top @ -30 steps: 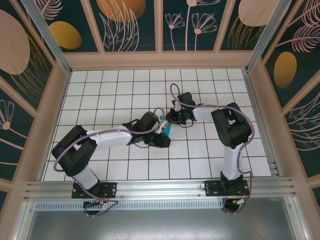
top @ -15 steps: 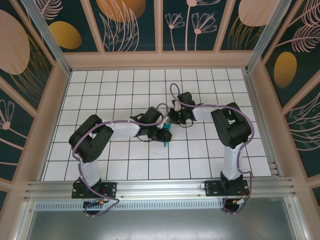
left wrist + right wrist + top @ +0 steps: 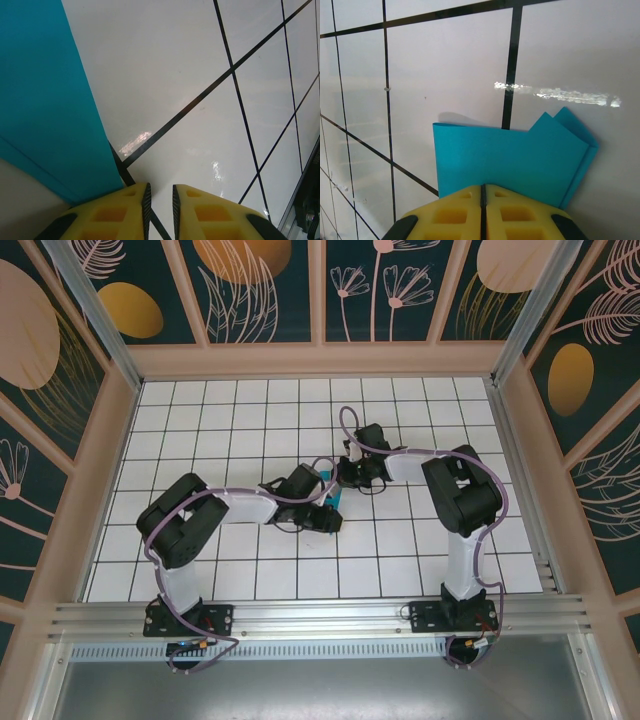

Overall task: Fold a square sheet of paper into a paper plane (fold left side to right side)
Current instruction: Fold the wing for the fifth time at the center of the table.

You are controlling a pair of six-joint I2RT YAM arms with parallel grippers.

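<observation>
Left arm: your left arm rises from its base at the near left, bends at the elbow over the left tiles, and its forearm runs right to the middle of the worktop (image 3: 240,410).
Left gripper: your left gripper (image 3: 327,519) points down at the tiles. In its wrist view the yellow fingers (image 3: 115,212) stand a narrow slit apart, with nothing between them and a black grid line (image 3: 200,100) showing through the gap.
Right arm: your right arm stands up from the near right, and its dark elbow hangs over the right tiles. The forearm reaches left and slightly far, toward the centre.
Right gripper: your right gripper (image 3: 346,478) sits just far and right of the left one. Its fingers (image 3: 520,212) are pressed together, resting on top of the sheet.
Sheet of paper: your sheet of paper (image 3: 520,160) is bright cyan, plain and folded, with layered corners at its right end. From above, a small patch of it (image 3: 336,502) shows between the two grippers at mid-worktop. In the left wrist view it lies flat on the left (image 3: 45,100), its edge passing just beside the left finger.
Surroundings: dark leaf-patterned walls (image 3: 60,350) stand on the left, far and right sides.
</observation>
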